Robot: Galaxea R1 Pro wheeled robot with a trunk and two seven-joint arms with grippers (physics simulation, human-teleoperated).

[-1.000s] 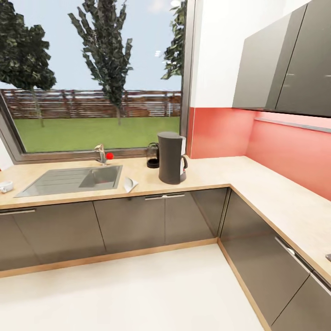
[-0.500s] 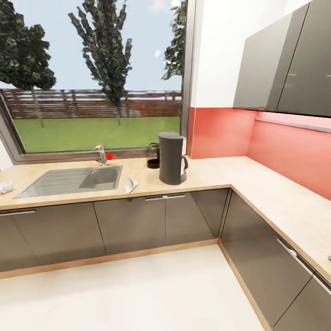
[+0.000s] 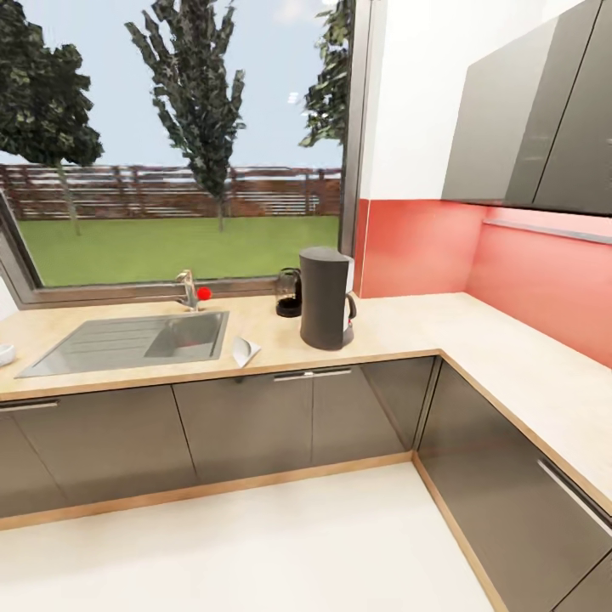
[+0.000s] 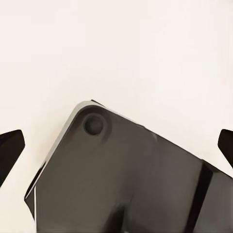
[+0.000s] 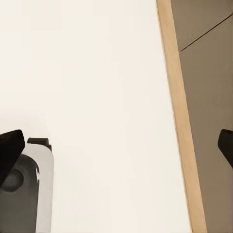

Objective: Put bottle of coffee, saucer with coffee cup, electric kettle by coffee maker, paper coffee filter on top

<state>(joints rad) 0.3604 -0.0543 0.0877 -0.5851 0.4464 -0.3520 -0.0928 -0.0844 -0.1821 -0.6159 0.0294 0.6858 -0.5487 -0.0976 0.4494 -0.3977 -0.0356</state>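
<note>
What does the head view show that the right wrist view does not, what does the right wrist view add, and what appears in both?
Head view: the coffee maker standing on the kitchen countertop, the electric kettle just behind it, the steel sink and the window.
Right wrist view: the right gripper, fingertips wide apart and empty, and a grey robot part.
Both: the pale floor, the wooden plinth strip and the dark grey cabinet fronts.
</note>
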